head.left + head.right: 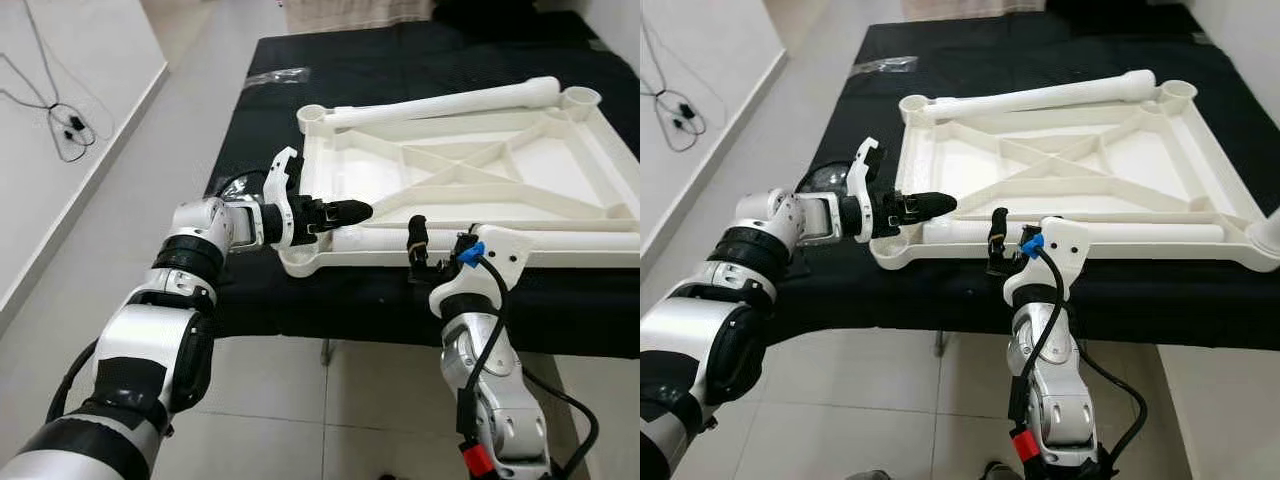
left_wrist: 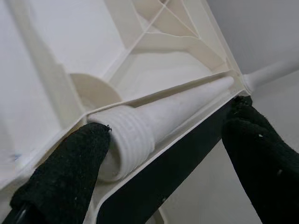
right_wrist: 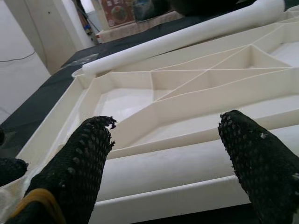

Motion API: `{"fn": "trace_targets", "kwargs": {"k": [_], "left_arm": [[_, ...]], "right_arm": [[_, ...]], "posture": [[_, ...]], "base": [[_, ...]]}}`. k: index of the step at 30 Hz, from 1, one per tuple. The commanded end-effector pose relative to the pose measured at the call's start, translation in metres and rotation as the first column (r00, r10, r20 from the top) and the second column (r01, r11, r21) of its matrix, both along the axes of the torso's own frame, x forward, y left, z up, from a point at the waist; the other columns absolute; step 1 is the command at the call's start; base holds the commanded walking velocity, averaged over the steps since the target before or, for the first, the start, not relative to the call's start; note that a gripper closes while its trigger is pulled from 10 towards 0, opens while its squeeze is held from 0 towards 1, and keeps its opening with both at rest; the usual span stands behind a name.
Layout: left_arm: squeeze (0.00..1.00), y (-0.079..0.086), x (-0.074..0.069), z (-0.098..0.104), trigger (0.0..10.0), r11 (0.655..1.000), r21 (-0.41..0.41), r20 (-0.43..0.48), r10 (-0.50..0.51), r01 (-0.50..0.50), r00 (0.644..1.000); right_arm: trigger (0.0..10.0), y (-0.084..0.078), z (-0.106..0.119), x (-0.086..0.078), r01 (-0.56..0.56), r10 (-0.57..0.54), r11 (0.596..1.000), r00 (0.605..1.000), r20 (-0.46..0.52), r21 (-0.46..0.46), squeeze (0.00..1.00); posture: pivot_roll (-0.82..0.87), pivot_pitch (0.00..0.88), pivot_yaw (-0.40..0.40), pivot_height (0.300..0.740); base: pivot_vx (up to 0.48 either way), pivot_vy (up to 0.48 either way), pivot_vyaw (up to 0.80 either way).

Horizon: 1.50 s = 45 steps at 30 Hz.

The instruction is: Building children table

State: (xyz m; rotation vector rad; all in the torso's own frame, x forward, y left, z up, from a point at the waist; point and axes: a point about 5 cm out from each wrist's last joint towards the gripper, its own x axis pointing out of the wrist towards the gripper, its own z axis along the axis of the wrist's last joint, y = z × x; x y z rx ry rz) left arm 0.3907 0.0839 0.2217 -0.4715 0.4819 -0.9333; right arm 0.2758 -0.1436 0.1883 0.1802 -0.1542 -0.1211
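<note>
Starting at my left, my left gripper [image 1: 345,211] is reaching in from about nine o'clock over the near left corner of the upturned table top [image 1: 560,165], which lies underside-up on the black-covered surface [image 1: 300,55]. Its two black fingers [image 2: 70,163] are spread apart in the left wrist view, with the threaded end of the near table leg [image 1: 520,241] sitting between them. One finger looks to be just touching the threads and the other stands off beyond the rim, so I read it as open and bracketing the leg, not clamped on it.

That leg is what the next move depends on. It lies inside the near edge of the table top, with its long axis running from nine o'clock to three o'clock, threaded end towards nine. So it points straight away from my left gripper, along the gripper's own reach.

Further right, my right gripper [image 1: 420,245] sits at the near rim, at about six o'clock from the leg's middle, fingers [image 3: 79,158] wide open and holding nothing. The leg crosses its opening broadside.

At twelve o'clock, a second leg [image 1: 450,101] rests along the far rim.

I judge the left gripper nearer the threaded end and the right better placed for the shaft.
</note>
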Motion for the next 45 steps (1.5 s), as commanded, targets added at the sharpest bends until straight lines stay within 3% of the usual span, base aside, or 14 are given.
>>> {"fn": "trace_targets", "kwargs": {"k": [1,13,29,45], "left_arm": [[0.00,0.005,0.000,-0.004,10.0,1.000,0.025,-0.013,0.003,-0.003,1.000],[0.00,0.006,-0.001,-0.006,10.0,1.000,-0.002,-0.049,0.004,-0.004,0.999],[0.00,-0.013,-0.001,-0.005,10.0,0.998,-0.067,-0.044,-0.022,0.019,0.999],[0.00,-0.022,-0.003,-0.014,10.0,0.996,-0.091,-0.073,-0.018,0.012,0.997]], "right_arm": [[10.0,0.005,0.000,0.000,-0.012,0.012,1.000,1.000,0.001,0.023,0.00],[10.0,0.007,0.001,0.001,-0.013,0.013,1.000,1.000,0.002,0.026,0.00],[10.0,0.003,0.005,-0.005,0.003,-0.003,1.000,1.000,0.008,0.024,0.00],[10.0,-0.002,0.014,-0.011,0.030,-0.031,0.999,0.999,0.018,0.030,0.00]], "posture": [[0.15,0.148,0.091,0.740],[0.14,0.147,0.093,0.740],[0.12,0.168,0.110,0.740],[0.09,0.199,0.131,0.740]], "base": [[0.000,0.000,0.00],[0.000,0.000,0.00],[0.000,0.000,0.00],[0.000,0.000,0.00]]}}
